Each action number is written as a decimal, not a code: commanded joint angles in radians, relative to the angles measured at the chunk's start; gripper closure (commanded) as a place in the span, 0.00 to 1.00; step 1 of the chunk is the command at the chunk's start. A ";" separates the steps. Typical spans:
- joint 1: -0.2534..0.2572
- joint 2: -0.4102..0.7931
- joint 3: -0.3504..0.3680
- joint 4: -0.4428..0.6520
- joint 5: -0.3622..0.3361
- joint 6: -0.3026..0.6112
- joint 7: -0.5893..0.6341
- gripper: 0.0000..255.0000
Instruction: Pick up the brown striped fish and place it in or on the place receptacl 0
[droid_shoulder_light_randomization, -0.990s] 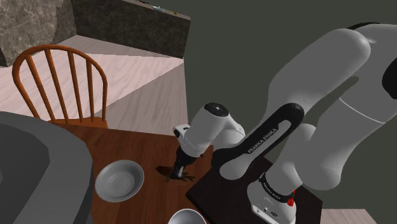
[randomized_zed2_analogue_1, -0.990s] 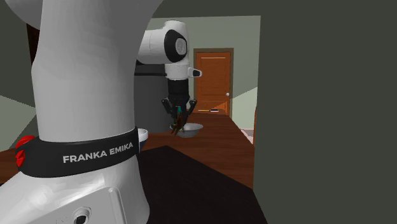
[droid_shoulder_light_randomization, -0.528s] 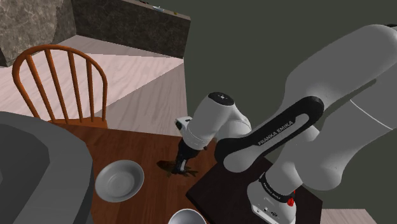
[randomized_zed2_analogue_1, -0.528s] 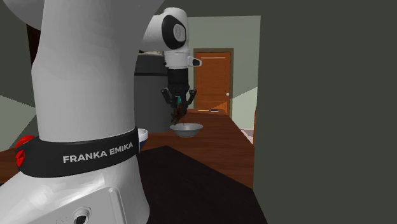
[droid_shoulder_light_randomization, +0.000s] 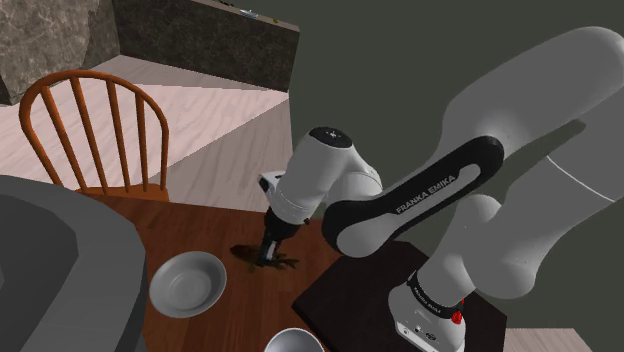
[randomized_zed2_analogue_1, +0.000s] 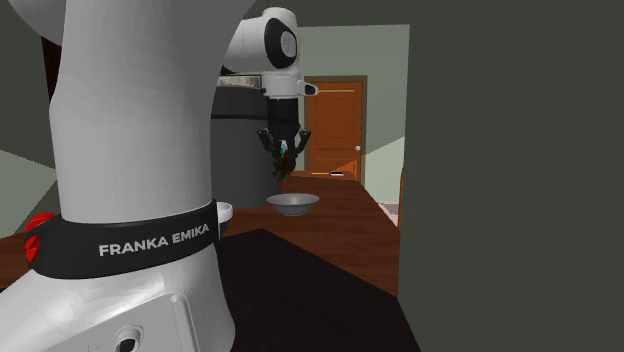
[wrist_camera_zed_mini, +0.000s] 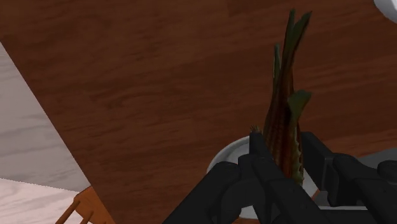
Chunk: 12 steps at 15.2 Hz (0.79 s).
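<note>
The brown striped fish (wrist_camera_zed_mini: 284, 124) hangs clasped between my black fingers (wrist_camera_zed_mini: 257, 151), tail pointing away from the hand. My gripper (droid_shoulder_light_randomization: 269, 250) is shut on it a little above the dark wooden table (droid_shoulder_light_randomization: 250, 225), just to the shoulder view's right of the shallow grey bowl (droid_shoulder_light_randomization: 187, 284). In the second exterior view the gripper (randomized_zed2_analogue_1: 283, 163) holds the fish (randomized_zed2_analogue_1: 284, 167) well above that bowl (randomized_zed2_analogue_1: 293, 204). A pale curve of the bowl (wrist_camera_zed_mini: 224, 156) shows behind the fingers in the wrist view.
A wooden spindle-back chair (droid_shoulder_light_randomization: 95, 130) stands at the table's far side. A large grey rounded body (droid_shoulder_light_randomization: 60, 270) covers the shoulder view's left. A second pale bowl (droid_shoulder_light_randomization: 294, 342) sits at the near edge by the dark stand (droid_shoulder_light_randomization: 370, 310). An orange door (randomized_zed2_analogue_1: 335, 125) stands beyond.
The gripper has risen off the table with the fish held in it and has shifted toward the shoulder view's left, closer to the grey bowl.
</note>
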 joint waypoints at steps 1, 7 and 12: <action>-0.020 0.070 0.014 0.082 -0.060 -0.014 0.047 1.00; -0.015 0.277 0.009 0.347 -0.226 -0.083 0.179 1.00; 0.020 0.419 -0.014 0.534 -0.303 -0.138 0.238 1.00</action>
